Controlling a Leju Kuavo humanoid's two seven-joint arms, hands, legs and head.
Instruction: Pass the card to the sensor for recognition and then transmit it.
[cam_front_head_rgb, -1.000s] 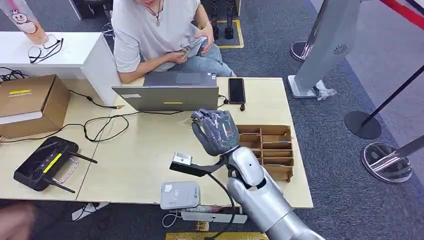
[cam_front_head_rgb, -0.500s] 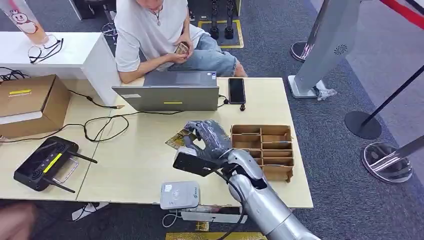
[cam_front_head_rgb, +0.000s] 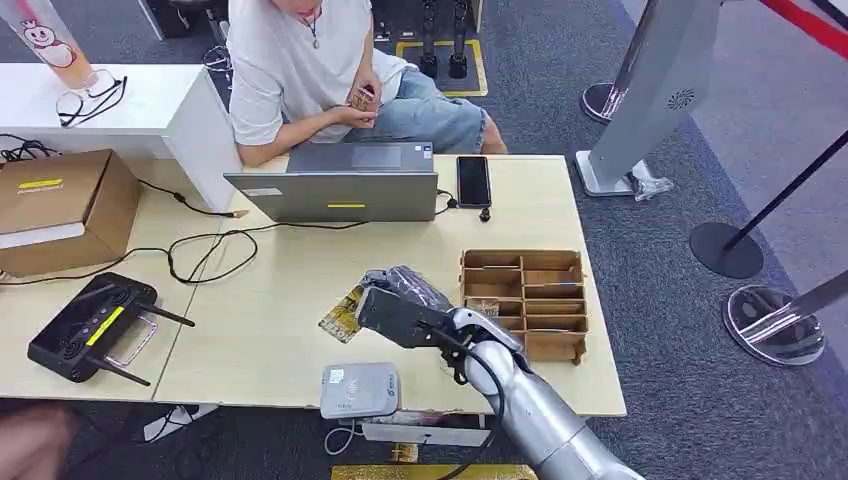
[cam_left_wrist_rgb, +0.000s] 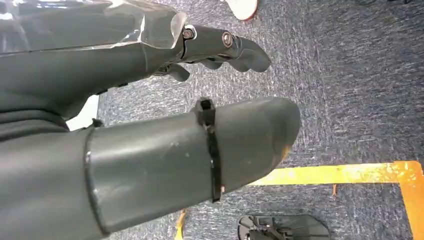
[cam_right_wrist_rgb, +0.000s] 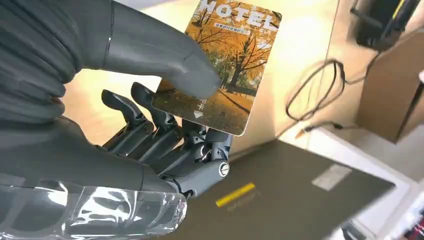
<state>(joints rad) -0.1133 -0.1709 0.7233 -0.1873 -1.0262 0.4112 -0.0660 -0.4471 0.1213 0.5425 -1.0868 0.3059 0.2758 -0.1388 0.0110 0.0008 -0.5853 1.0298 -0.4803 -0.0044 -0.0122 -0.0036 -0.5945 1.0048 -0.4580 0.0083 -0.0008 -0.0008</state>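
Holding the card (cam_right_wrist_rgb: 220, 65) between thumb and fingers (cam_right_wrist_rgb: 150, 122), the right hand (cam_front_head_rgb: 405, 295) hovers above the counter (cam_front_head_rgb: 270, 300), with the card's free end projecting toward the robot's left. The sensor (cam_front_head_rgb: 360, 389), a pale flat reader, lies at the counter's near edge, near the hand and closer to the robot.

1. Keep the pinch firm. The thumb lies across only one long edge of the card, so the hold is judged marginal; avoid sudden wrist rotation.
2. Bring the hand toward the robot until the card's free end stands over the sensor's top face.
3. Turn the card flat and parallel to that face, then lower it until it is just above or lightly touching.
4. Hold steady for recognition. Do not press down, as the card may flex and slip.
5. Avoid the cardboard organiser (cam_front_head_rgb: 525, 300) just beside the forearm.

The left hand (cam_left_wrist_rgb: 150, 125) hangs over the carpet, fingers open and holding nothing.
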